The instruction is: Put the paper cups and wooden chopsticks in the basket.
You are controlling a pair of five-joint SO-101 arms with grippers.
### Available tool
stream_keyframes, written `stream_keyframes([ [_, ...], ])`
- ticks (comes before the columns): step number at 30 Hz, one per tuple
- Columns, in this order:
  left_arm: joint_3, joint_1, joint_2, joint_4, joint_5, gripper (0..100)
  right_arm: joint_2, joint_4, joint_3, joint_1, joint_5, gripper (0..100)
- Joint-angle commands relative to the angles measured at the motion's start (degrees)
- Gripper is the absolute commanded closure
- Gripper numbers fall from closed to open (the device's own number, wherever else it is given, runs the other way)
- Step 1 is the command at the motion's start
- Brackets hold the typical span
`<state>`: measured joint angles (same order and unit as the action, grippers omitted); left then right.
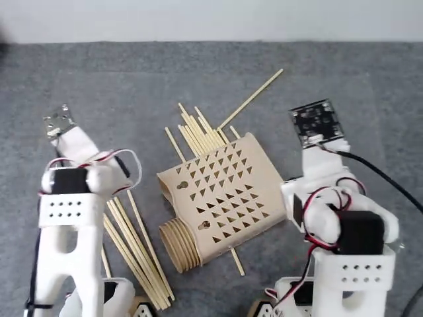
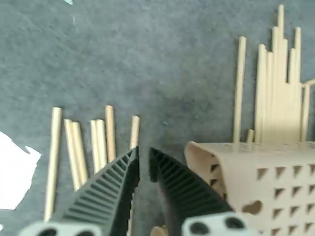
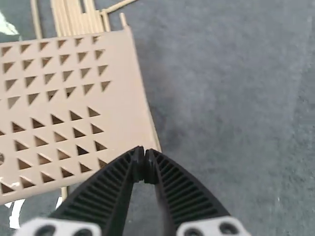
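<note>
Looking down, the basket (image 1: 221,198) lies on its side on the table (image 1: 357,79), paper cups (image 1: 177,246) poking out, chopsticks (image 1: 135,247) loose beside it. In the left wrist view, the left gripper (image 2: 142,152) hangs over those sticks, open a crack and empty, likely to grab one. In the right wrist view, the right gripper (image 3: 144,162), pinched tight on nothing, sits by the basket's corner.

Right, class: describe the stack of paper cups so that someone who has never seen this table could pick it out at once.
Find the tan basket with triangular holes, lying tipped over in the middle of the grey table. The paper cups stick out of its lower-left end in the high view. Unlike the thin, straight chopsticks beside them, they form one round, ribbed stack.
</note>
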<state>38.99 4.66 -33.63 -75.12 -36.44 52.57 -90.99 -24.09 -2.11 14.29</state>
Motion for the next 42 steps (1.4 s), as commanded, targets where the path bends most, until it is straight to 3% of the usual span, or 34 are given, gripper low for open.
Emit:
stream_keyframes([
  [1,-2.33,-4.75,-2.37,-0.09,-4.84,81,0.57,2.33,-0.53,2.51,-0.62,98.7],
  [5,-1.8,-9.23,-2.02,0.88,-8.88,70,0.57,10.77,-8.53,5.05,-0.53,98.7],
  [12,4.53,-14.15,-2.29,9.58,-12.75,70,0.48,21.67,-18.9,5.58,-0.53,98.7],
  [19,12.97,-15.91,-2.29,19.78,-12.84,70,0.4,22.9,-20.92,4.44,-0.53,98.7],
  [28,13.67,-17.76,-2.29,20.84,-17.93,70,-2.07,23.69,-21.89,-0.22,-5.71,98.7],
  [42,11.38,-19.78,-2.46,19.78,-20.48,70,-22.29,33.71,-21.71,1.89,-5.54,99.0],
])
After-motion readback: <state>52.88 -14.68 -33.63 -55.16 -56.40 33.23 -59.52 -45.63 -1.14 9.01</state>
